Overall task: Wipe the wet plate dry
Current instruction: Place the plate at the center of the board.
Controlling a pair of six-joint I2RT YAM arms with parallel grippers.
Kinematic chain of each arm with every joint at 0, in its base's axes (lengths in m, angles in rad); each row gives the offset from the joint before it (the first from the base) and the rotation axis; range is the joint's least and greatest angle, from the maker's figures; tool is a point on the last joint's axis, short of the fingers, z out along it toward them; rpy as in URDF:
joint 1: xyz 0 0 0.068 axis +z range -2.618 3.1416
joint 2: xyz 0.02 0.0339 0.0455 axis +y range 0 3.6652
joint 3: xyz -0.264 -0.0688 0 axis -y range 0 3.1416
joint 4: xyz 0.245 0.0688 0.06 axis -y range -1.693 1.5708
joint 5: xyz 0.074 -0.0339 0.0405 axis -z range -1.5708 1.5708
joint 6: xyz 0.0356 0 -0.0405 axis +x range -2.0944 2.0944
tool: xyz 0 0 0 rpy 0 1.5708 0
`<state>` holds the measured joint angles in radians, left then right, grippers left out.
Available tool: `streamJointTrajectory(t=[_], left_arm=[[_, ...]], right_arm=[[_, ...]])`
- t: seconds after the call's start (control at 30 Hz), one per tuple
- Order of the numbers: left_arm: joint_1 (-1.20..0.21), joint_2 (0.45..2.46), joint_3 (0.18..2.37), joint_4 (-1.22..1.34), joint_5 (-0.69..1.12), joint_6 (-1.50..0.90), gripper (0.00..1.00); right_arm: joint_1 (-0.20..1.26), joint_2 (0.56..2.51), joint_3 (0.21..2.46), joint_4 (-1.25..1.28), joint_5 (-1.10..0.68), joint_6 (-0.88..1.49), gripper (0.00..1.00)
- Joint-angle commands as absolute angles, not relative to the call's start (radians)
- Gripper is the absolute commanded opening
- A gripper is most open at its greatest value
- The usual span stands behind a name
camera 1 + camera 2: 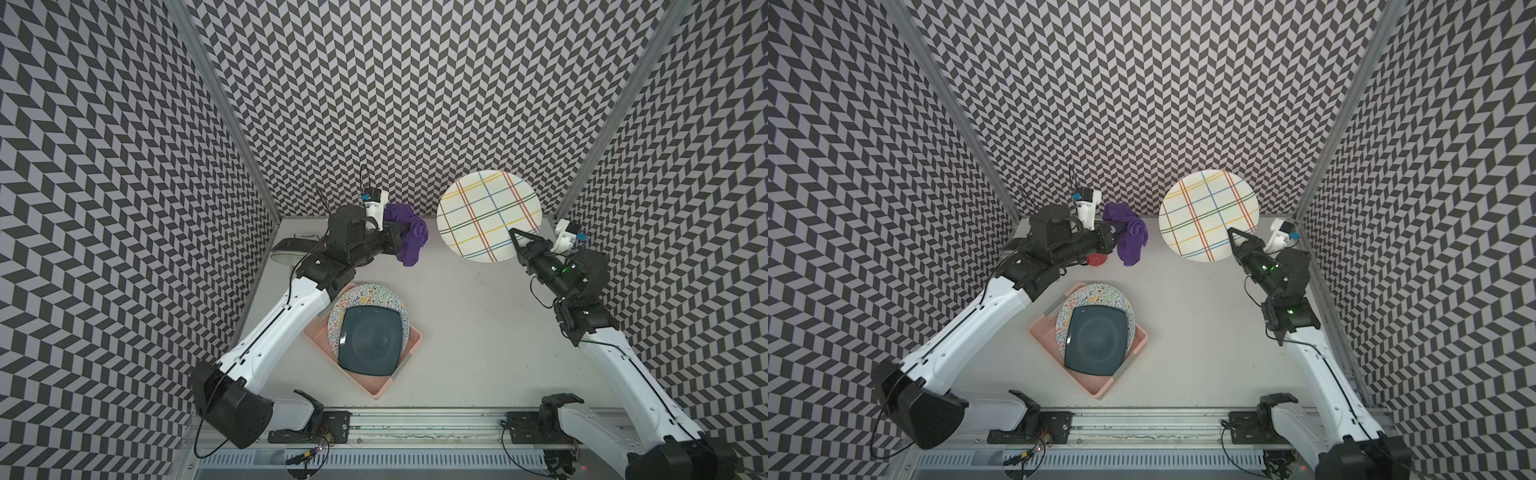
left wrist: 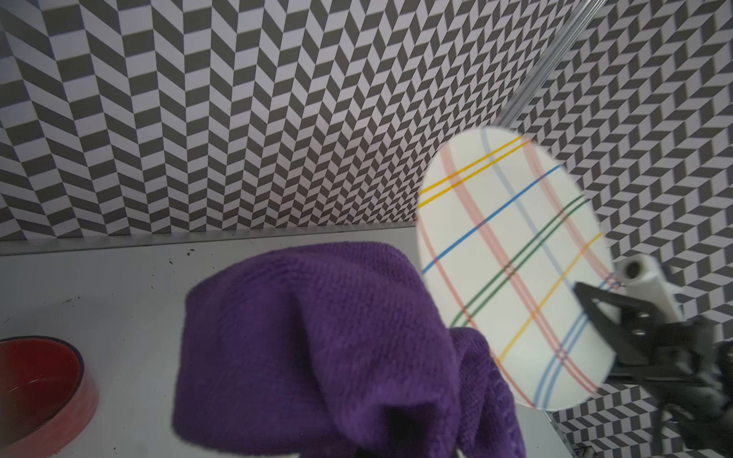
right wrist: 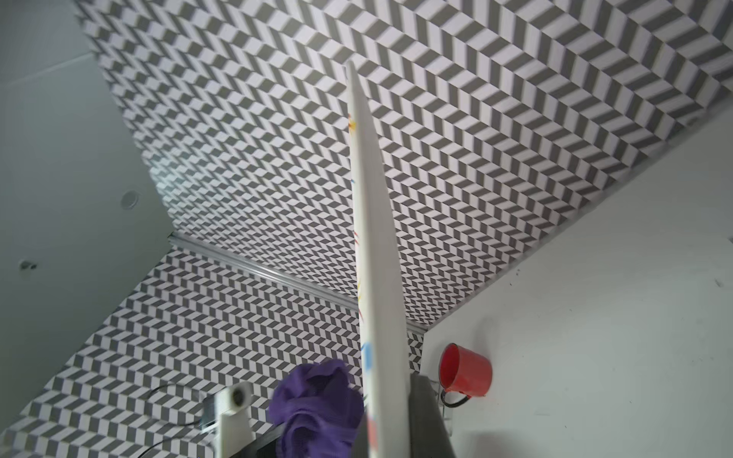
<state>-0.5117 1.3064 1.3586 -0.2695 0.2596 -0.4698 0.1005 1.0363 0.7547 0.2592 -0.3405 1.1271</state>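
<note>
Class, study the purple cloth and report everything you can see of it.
The purple cloth is a knitted-looking towel, bunched and drooping in folds. The left gripper holds it with jaws shut, lifted above the table near the back wall. It hangs beside the striped plate, apparently not touching it in both top views.

Pink tray [image 1: 380,388] on the grey tabletop [image 1: 478,332], speckled round plate [image 1: 353,295] in it, dark teal square plate [image 1: 370,340] stacked on top, red cup [image 3: 468,370] near the back wall, chevron-patterned walls [image 1: 374,104].
</note>
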Motion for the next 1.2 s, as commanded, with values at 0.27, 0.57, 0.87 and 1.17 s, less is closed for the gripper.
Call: streamJointTrajectory(t=[0.27, 0.57, 0.87, 1.17], left_arm=[[-0.509, 1.161, 1.272, -0.25, 0.241, -0.507, 0.0], [-0.51, 1.157, 1.253, -0.257, 0.236, -0.484, 0.0], [-0.509, 1.166, 1.253, -0.26, 0.239, -0.47, 0.0], [-0.507, 1.172, 1.253, -0.261, 0.239, -0.46, 0.0]], right_arm=[[0.094, 1.461, 0.743, 0.561, -0.41, 1.043, 0.0], [0.097, 1.72, 0.751, 0.665, -0.492, 1.093, 0.0], [0.097, 1.734, 0.726, 0.405, -0.483, 0.884, 0.59], [0.03, 1.593, 0.718, 0.04, -0.379, 0.597, 0.82]])
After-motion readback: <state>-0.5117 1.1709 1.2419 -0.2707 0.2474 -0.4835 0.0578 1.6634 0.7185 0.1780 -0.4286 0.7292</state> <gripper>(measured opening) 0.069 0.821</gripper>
